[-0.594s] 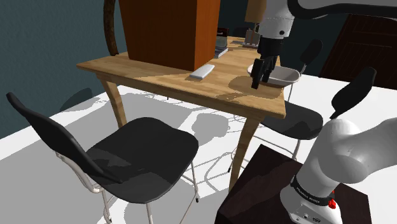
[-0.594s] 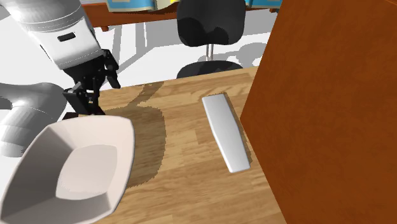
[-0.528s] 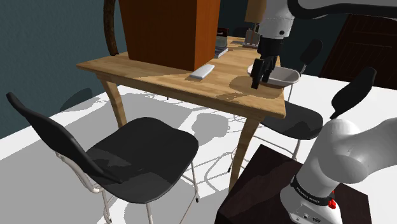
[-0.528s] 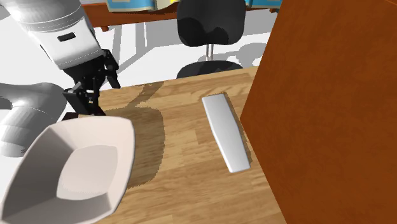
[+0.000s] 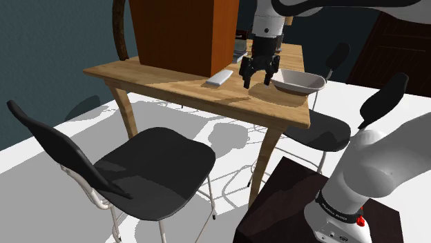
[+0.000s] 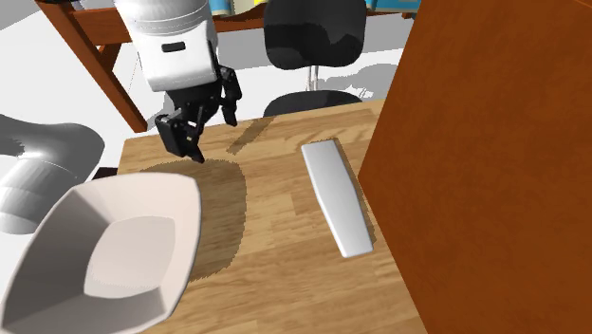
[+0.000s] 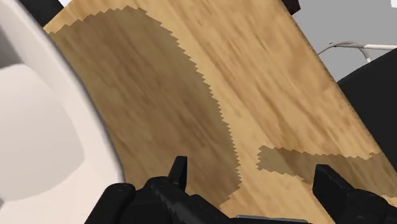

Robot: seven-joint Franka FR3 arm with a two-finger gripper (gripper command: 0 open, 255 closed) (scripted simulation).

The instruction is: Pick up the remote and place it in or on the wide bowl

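As the shoulder view is read from its left, near chair (image 5: 155,162): a black seat is set clear of the table, with white floor open around it
Table (image 5: 179,88): light wood; its left corner and front edge are left bare, and the front edge is run toward the shoulder view's right
Brown block (image 5: 183,31): a tall upright block is stood on the table's back part, so that side is walled off
Remote (image 5: 221,77): a flat pale grey bar is laid on the table just beside the block's foot; in the second exterior view one long edge is seen close along the block, while the other is faced by open wood
Gripper (image 5: 257,77): it is hung above the table between remote and bowl, with neither touched; nothing is grasped, and in the wrist view the black fingers (image 7: 179,170) are spread apart over bare wood
Gap: a broad strip of shadowed table is left free between remote and bowl
Bowl (image 5: 298,83): a wide white bowl is set near the table's corner at the shoulder view's right, close to the edge; its hollow is shown plain white
Far chair (image 5: 321,128): a black seat is placed just beyond that corner
Stand (image 5: 276,200): a dark box is set at the lower right, well apart from the table top
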